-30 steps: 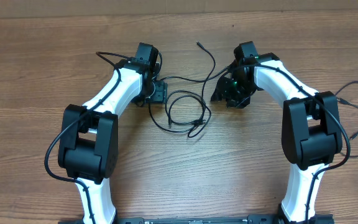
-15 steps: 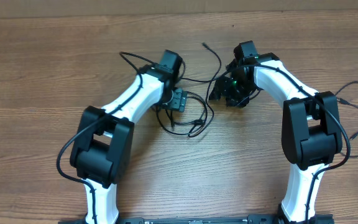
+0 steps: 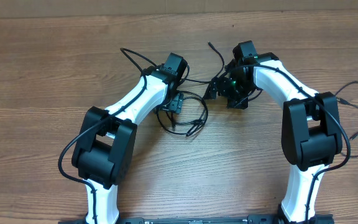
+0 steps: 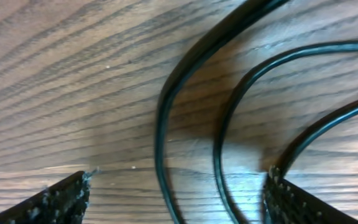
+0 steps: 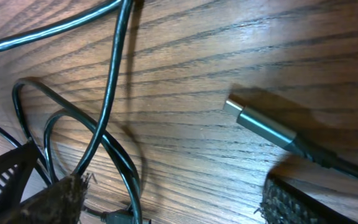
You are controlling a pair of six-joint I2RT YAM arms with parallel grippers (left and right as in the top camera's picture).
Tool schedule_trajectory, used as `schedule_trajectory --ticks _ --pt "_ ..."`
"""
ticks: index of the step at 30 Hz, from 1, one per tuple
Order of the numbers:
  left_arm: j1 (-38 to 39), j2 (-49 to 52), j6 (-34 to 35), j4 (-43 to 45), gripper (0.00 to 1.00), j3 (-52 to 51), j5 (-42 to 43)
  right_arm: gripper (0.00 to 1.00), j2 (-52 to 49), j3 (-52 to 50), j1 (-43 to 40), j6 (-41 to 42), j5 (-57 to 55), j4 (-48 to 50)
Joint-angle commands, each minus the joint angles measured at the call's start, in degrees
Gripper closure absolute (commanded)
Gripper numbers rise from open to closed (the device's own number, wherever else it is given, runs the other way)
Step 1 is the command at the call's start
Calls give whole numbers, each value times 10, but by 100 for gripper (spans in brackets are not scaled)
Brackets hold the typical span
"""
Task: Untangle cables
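Looping thin black cables (image 4: 159,134), loosely tangled

Looks like a robotics lab bench to me: plain wood-grain table (image 3: 36,74), white-and-black left arm (image 3: 132,106) and right arm (image 3: 286,78) standing at its near edge.

Brown wood-grain table (image 3: 36,93) fills view; even light, soft shadows.

A brown wood-grain table (image 3: 42,93) carries a small tangle of thin black flexible cables (image 3: 188,115), looped flat on the boards near its middle. One strand curves from the tangle toward the far edge, ending in a free tip (image 3: 209,44). A silver-tipped plug connector (image 5: 263,126) lies flat near the loops, not touching them.
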State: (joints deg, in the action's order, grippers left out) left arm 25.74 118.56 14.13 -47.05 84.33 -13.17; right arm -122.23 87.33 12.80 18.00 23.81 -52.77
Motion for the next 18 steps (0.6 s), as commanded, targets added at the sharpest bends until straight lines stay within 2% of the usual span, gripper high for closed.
schedule_trajectory --ticks 1,7,11,15,18 --pt "-5 23 -24 -6 9 -2 -23 7 -12 -11 2 2 -27 -6" --pt "-18 43 -20 -27 9 -2 -54 1 -12 -11 2 2 -27 -14" --pt "-40 64 13 -47 9 -2 -54 15 -12 -5 1 2 -37 7" --pt "-74 86 37 -62 6 -3 -46 15 -10 49 -3 2 -38 -32" --pt "-104 103 39 -70 3 -3 -9 15 -9 101 -3 2 -38 -69"
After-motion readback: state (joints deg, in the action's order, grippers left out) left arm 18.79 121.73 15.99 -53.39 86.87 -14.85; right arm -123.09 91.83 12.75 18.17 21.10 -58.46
